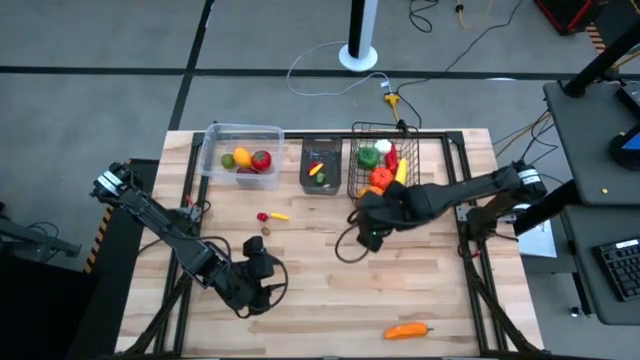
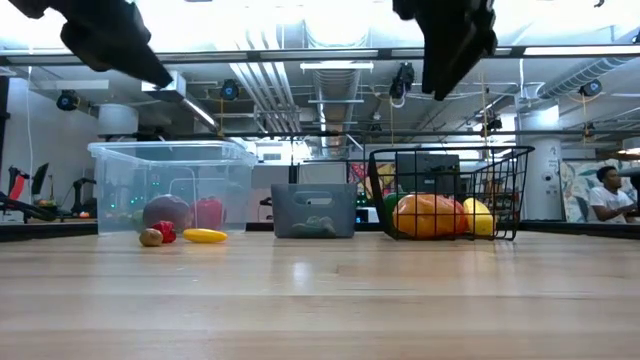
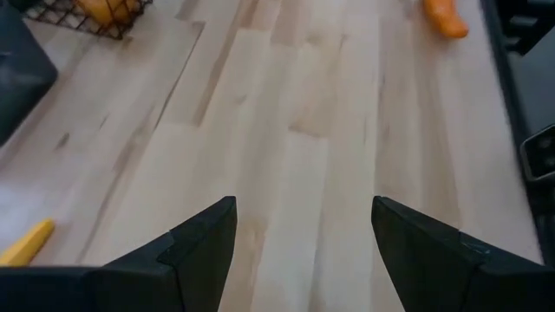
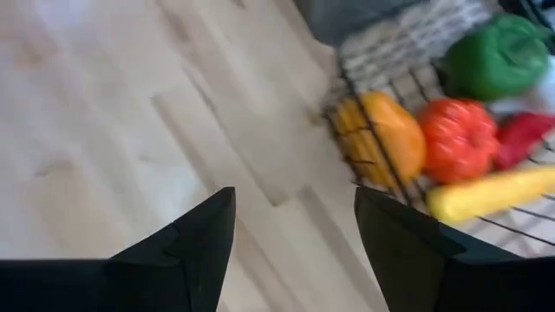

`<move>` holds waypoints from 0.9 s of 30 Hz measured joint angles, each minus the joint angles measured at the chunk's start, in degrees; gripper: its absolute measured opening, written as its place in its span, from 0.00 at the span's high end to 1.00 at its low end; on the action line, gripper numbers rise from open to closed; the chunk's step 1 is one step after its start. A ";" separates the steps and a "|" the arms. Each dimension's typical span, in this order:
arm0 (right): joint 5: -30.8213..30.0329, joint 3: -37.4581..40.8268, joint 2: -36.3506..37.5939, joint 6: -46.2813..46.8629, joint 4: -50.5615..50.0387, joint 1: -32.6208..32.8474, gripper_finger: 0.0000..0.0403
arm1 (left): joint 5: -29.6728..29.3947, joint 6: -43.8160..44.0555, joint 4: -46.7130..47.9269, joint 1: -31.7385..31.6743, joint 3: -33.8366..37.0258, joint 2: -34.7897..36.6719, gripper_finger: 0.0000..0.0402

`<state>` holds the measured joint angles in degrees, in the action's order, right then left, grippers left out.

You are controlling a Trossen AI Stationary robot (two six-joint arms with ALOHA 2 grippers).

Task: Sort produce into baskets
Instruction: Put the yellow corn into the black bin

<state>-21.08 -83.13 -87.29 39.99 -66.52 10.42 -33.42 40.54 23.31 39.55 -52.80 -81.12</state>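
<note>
My left gripper (image 1: 264,268) hovers open over bare wood near the table's front left, with nothing between its fingers (image 3: 303,208). My right gripper (image 1: 372,238) is open and empty too (image 4: 295,199), just in front of the black wire-mesh basket (image 1: 356,160). That basket holds green, white, red, orange and yellow produce. The clear tub (image 1: 212,150) holds yellow, green and red pieces. The dark bin (image 1: 306,165) between them holds small pieces. Loose on the table lie a small red piece (image 1: 263,215), a yellow one (image 1: 280,215), a brown one (image 1: 267,231) and an orange one (image 1: 408,330).
The three containers stand in a row along the table's far edge. A black cable loops in the air beside my right gripper. Bare wood lies across the middle and near part of the table. A person (image 2: 604,195) sits in the room beyond, far right.
</note>
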 joint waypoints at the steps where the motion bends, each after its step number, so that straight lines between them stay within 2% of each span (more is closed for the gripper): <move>1: -0.04 0.00 0.00 -0.05 0.94 0.84 0.43 | 0.05 0.18 0.81 0.00 0.00 0.00 0.38; 10: -3.68 0.00 0.00 -0.14 3.83 5.99 0.44 | 0.33 -3.96 7.21 -1.06 -0.02 0.02 0.38; 18: -5.15 0.00 -0.02 -0.37 4.05 6.61 0.44 | 0.74 -13.04 8.62 -8.36 -0.02 0.04 0.38; 23: -6.08 0.00 -0.04 -0.88 4.10 6.60 0.44 | 4.19 -18.02 12.54 -13.28 0.02 0.04 0.38; 27: -6.08 0.00 -0.04 -1.08 4.15 6.60 0.44 | 4.39 -21.17 13.77 -15.87 0.39 0.04 0.38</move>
<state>-27.16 -83.13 -87.33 38.92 -62.37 17.02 -29.03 19.37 37.07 23.68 -52.40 -81.08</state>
